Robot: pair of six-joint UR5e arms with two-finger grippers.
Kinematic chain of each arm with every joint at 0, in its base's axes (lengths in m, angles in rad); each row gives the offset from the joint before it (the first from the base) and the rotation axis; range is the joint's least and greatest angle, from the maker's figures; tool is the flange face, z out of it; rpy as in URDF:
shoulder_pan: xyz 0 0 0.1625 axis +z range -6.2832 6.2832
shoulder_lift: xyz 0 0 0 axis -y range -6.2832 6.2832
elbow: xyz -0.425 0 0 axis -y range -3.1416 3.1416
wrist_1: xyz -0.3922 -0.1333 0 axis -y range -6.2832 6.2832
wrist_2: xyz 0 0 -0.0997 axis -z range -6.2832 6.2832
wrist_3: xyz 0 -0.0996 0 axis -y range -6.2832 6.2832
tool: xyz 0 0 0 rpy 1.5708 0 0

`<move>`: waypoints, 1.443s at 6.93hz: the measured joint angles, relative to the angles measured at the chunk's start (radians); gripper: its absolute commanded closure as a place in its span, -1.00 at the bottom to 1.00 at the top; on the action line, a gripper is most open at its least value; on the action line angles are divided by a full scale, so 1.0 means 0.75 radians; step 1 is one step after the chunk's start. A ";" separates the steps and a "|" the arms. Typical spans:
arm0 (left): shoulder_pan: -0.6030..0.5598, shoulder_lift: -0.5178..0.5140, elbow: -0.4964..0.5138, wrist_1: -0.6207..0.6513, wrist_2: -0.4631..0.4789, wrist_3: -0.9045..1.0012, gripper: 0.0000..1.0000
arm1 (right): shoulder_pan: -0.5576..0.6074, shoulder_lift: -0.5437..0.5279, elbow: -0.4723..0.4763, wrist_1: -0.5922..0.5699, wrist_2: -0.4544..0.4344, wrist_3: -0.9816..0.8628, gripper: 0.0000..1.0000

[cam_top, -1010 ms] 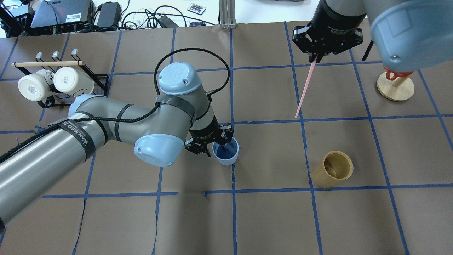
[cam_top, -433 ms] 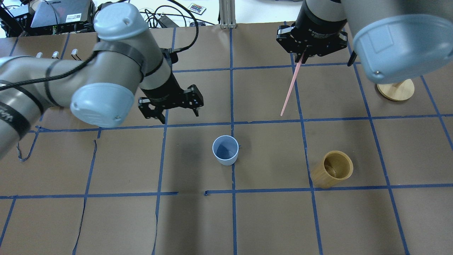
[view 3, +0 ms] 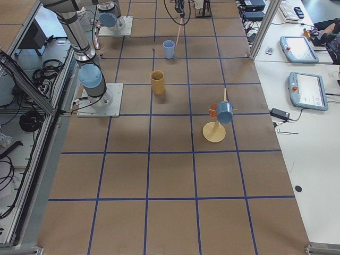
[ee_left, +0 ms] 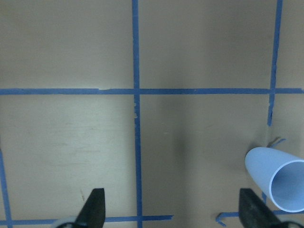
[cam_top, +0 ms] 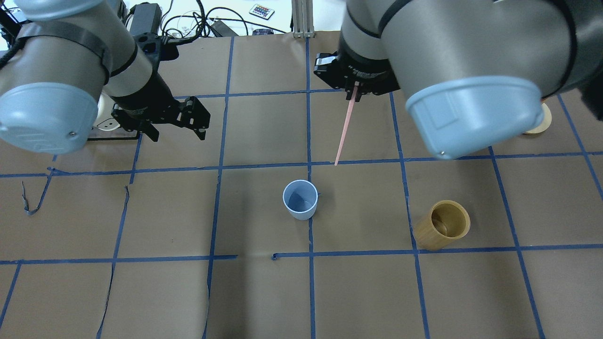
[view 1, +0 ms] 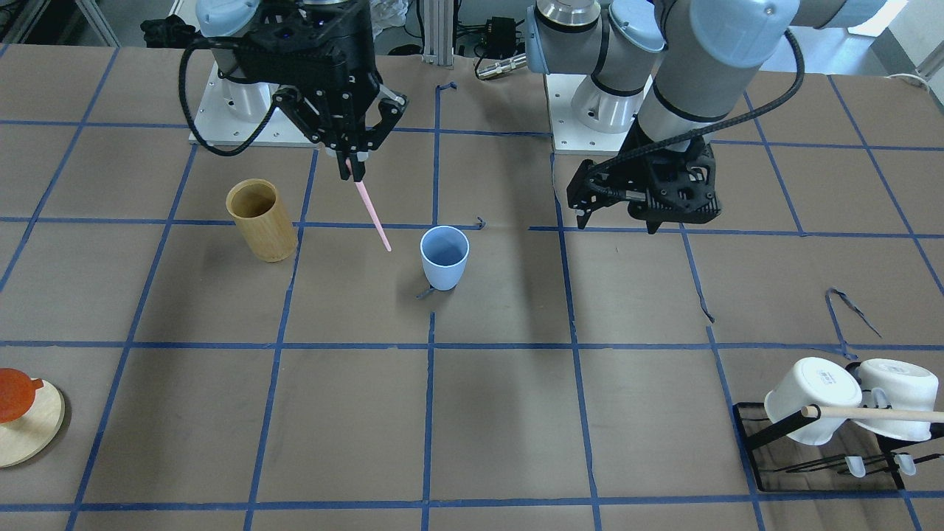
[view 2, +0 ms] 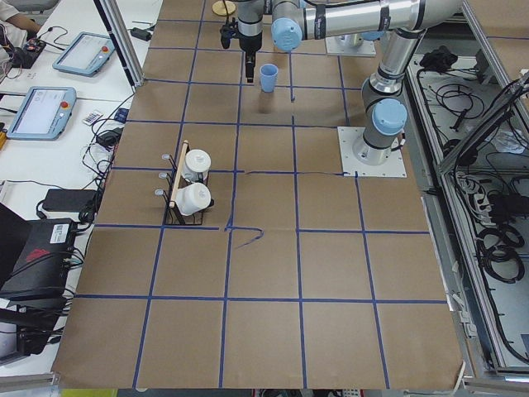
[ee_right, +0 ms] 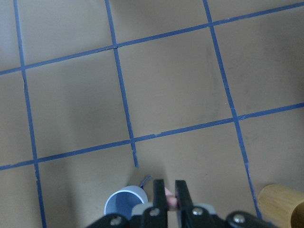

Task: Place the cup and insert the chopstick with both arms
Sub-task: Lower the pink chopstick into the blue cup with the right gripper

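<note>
The light blue cup (cam_top: 300, 200) stands upright on the table's middle, free of both grippers; it also shows in the front view (view 1: 444, 257) and the left wrist view (ee_left: 278, 183). My right gripper (cam_top: 355, 96) is shut on the top end of a pale pink chopstick (cam_top: 344, 132), which hangs slanted down, its tip just beyond and right of the cup. In the right wrist view the pads (ee_right: 159, 192) pinch the stick right of the cup (ee_right: 124, 202). My left gripper (cam_top: 179, 134) is open and empty, raised far left of the cup.
A tan bamboo cylinder (cam_top: 442, 230) stands upright right of the cup. A black rack with two white mugs (view 1: 833, 413) and a wooden rod sits on the left arm's side. A round wooden stand (view 3: 217, 125) carries a blue mug on the right arm's side.
My left gripper let go of the cup, opened, and drew back up and to the left. My right gripper carried the chopstick leftward toward the cup. The cup stayed put.
</note>
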 measured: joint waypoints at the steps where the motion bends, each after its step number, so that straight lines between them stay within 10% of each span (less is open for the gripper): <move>1: 0.012 0.024 0.045 -0.008 0.006 0.022 -1.00 | 0.051 0.003 0.030 -0.031 -0.010 0.076 0.85; 7: 0.003 0.024 0.124 -0.027 0.005 0.032 -1.00 | 0.183 0.055 0.154 -0.190 -0.040 0.286 0.76; 9: 0.001 0.023 0.126 -0.028 -0.002 0.030 -1.00 | 0.184 0.057 0.174 -0.190 -0.060 0.289 -0.99; 10: 0.000 0.023 0.126 -0.030 0.000 0.028 -1.00 | 0.184 0.057 0.178 -0.190 -0.068 0.289 -1.00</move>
